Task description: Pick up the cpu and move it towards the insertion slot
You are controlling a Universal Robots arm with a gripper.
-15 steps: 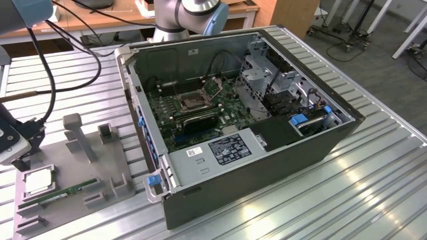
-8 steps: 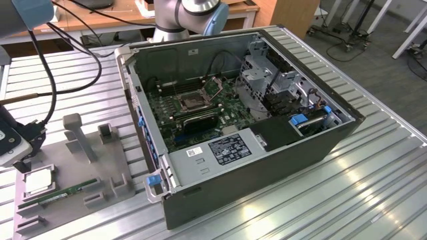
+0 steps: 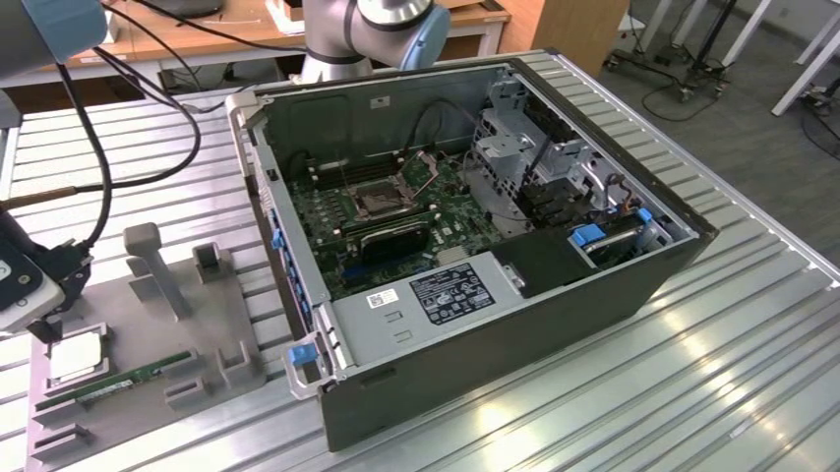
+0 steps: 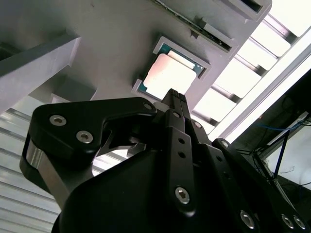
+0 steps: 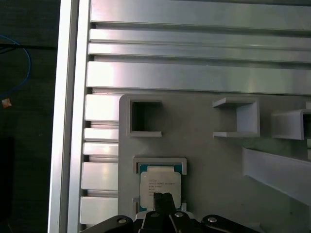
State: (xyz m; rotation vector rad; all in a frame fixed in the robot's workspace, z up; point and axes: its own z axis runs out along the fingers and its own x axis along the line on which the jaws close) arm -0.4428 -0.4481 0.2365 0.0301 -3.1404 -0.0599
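The gripper [image 5: 163, 198] hangs just over the chip [image 5: 160, 183], its two fingers pressed together into one narrow tip and pinching nothing. In both wrist views that tip points at the near edge of the chip. Whether it touches the metal face cannot be told.

The chip lies flat, face up, in a shallow square recess of the grey tray [image 5: 209, 165]. The recess has raised corners, likely there to keep the chip square and in a known spot for the pick. The other pockets and upright posts of the tray, further out from the gripper, look shaped for other parts. A green memory stick [image 3: 121, 378] lies in a long groove close beside the chip.

The socket [image 3: 381, 202] is well apart from the gripper, on the board inside the open computer case [image 3: 525, 334], toward the exterior view's right. The case lies on its side with the panel off, so the socket faces up and can be reached from above. So the chip has not been lifted or carried any way toward the socket.

There is dark print in several lines on the chip's face, too small to make out. A large black label [image 3: 453, 290] and a small white sticker [image 3: 385, 298] sit on the grey box inside the case, and their text is just as unreadable.
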